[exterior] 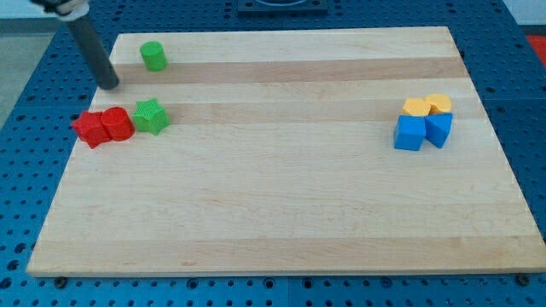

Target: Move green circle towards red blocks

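Near the board's top-left corner: green circle (153, 55), well above red blocks (103, 127). My tip (111, 85), bare rod without fingers, between them leftward. Best swung round above the circle, then pushed down and to the left.

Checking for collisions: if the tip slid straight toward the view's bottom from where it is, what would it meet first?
Probably the red blocks: my tip sits just above them, left of the green circle. Depth is uncertain.
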